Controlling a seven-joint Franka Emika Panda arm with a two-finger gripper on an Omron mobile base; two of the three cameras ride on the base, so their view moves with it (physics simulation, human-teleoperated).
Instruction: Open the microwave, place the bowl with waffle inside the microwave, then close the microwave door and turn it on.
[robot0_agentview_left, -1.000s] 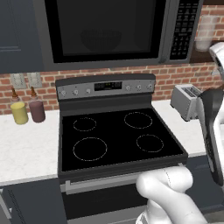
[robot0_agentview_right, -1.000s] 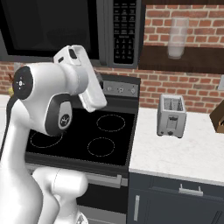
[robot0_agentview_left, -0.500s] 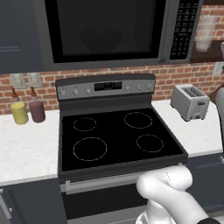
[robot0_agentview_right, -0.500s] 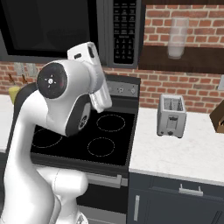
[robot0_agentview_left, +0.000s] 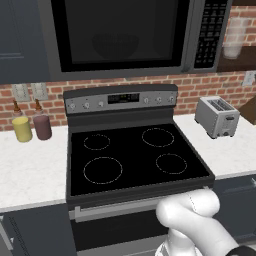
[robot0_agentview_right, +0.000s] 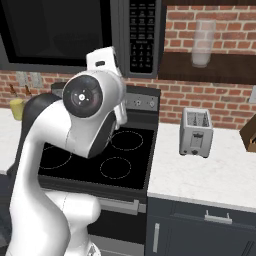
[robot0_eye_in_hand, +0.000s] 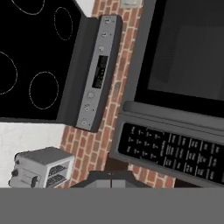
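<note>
The microwave (robot0_agentview_left: 125, 37) fills the top of the left base view, its microwave door (robot0_agentview_left: 117, 35) shut. The bowl (robot0_agentview_left: 115, 45) shows dimly behind the glass. Whether the gripper's fingers are apart or together cannot be told.

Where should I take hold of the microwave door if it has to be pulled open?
Grip the long handle bar on the right edge of the microwave door, beside the keypad. The bar runs upright and seems to stand proud of the closed door, so come straight in from the front with the jaws spread sideways across it, probably near mid-height.
</note>
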